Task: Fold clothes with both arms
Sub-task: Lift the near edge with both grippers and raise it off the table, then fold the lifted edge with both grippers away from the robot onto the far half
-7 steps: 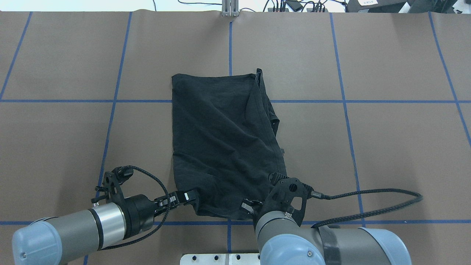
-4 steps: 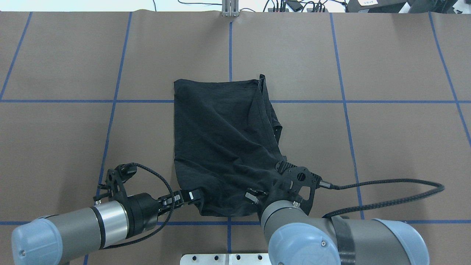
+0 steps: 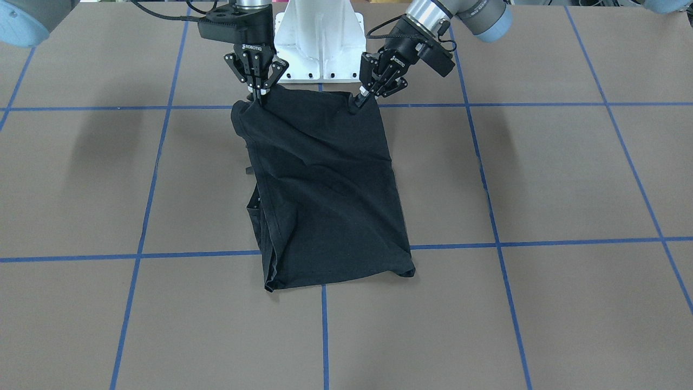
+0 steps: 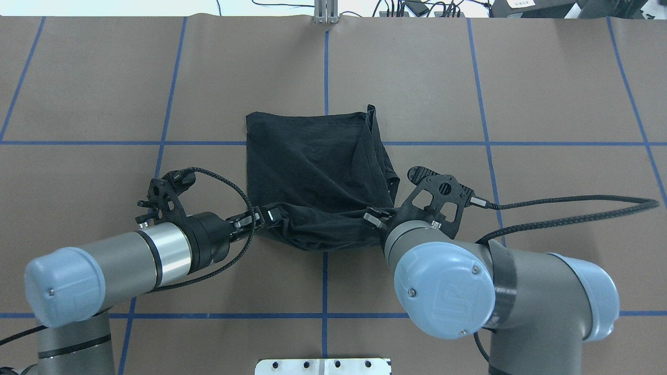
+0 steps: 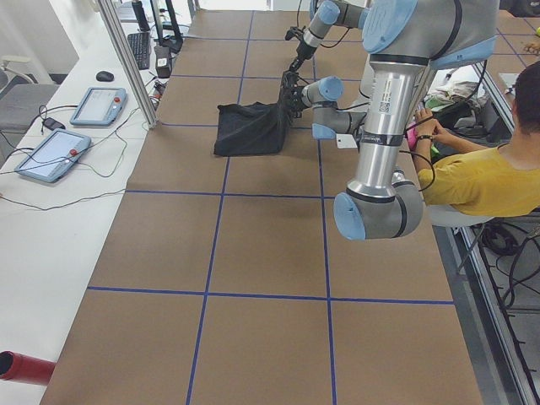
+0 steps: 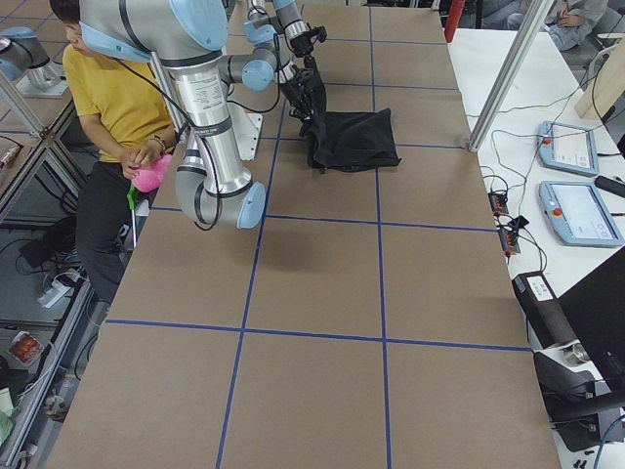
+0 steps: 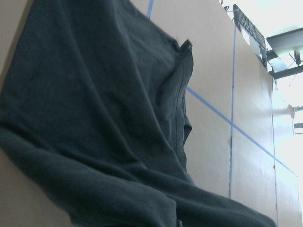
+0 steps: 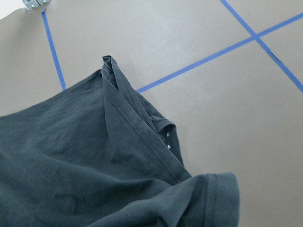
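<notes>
Left gripper (image 4: 262, 215) and right gripper (image 4: 373, 218) pinch near corners of wrinkled black T-shirt (image 4: 312, 161); soft hem sags between them above matte brown table (image 4: 547, 78).

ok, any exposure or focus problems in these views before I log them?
Left wrist view: top right corner blown out white, T-shirt fills most of the frame, nearest fold soft. Right wrist view: even light, seams sharp. Front-facing view: two soft shadows on the table, no glare. Overhead view: flat light, strip beyond the table's far edge clipped white.
</notes>
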You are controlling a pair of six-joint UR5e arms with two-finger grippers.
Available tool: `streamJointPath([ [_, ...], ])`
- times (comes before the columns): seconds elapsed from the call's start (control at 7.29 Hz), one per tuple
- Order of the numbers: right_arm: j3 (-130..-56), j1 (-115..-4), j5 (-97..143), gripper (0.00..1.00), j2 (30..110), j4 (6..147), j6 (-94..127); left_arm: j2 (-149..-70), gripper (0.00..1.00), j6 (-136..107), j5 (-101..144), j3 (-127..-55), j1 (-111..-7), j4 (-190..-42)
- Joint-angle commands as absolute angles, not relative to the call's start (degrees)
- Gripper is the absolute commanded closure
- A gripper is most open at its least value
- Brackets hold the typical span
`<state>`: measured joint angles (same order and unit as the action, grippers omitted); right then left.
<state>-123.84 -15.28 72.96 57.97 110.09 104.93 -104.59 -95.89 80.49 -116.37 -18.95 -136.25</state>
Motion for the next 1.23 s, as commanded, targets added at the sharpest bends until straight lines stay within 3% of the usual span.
streamJointPath([
  [0.0,-108.2,-21.24,74.87,1.0,47.52,103.84,103.01,-106.07,1.0,-92.74,86.63,-116.19,-25.63,-132.22],
  [0.14,-102.45,-24.05,77.32,1.0,45.29,99.45,101.09,-108.35,1.0,-90.81,86.75,-114.89,-27.93,-128.53],
  [1.1,-79.58,-32.42,79.8,1.0,38.67,85.2,94.67,-127.77,1.0,-78.51,88.33,-81.79,-41.12,-128.32],
])
